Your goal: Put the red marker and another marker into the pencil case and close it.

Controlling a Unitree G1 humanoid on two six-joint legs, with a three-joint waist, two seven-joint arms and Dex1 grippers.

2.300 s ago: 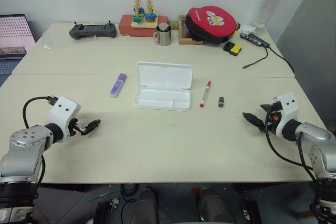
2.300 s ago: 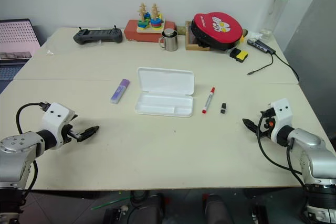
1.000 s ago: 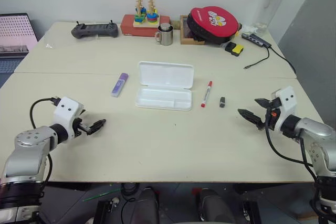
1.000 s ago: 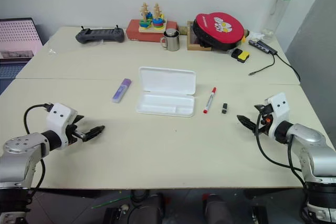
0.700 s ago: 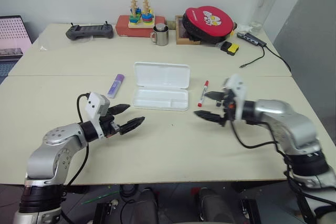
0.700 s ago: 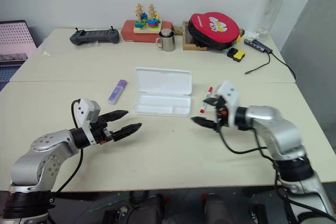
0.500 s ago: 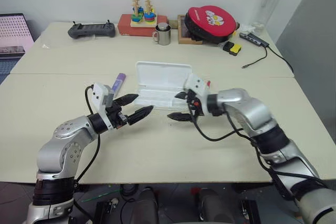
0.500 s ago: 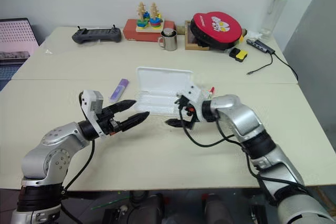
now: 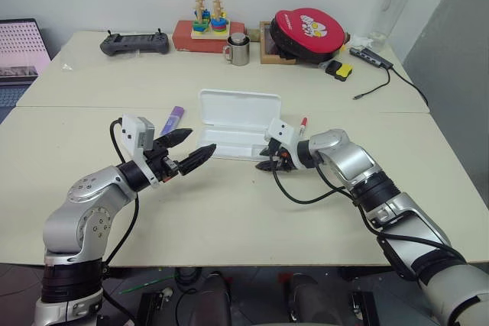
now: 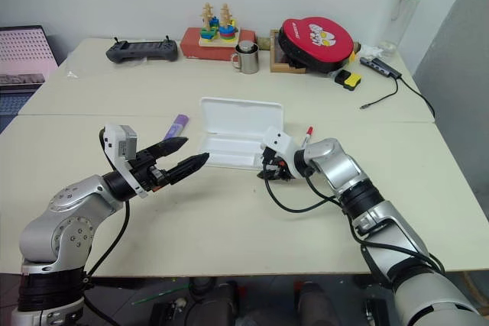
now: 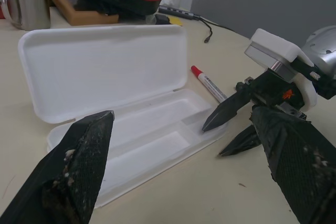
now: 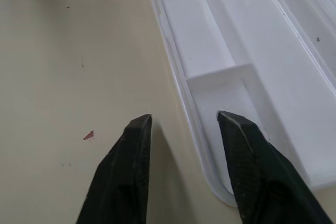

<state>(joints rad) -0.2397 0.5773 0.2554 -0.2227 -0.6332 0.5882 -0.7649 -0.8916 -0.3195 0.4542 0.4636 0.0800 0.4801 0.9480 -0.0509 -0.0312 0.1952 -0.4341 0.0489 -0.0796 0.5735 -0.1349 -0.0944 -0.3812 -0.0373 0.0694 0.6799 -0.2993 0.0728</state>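
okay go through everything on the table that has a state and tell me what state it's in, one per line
pencil case: lid open, tray empty
red marker: capped, on the table beside the case
lilac marker: capped, on the table, outside the case
left gripper: open, empty
right gripper: partly open, astride the case's front rim
steel mug: upright

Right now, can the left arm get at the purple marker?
Probably yes: the purple marker lies bare on the table just beyond the open left gripper, beside the pencil case, with nothing between.
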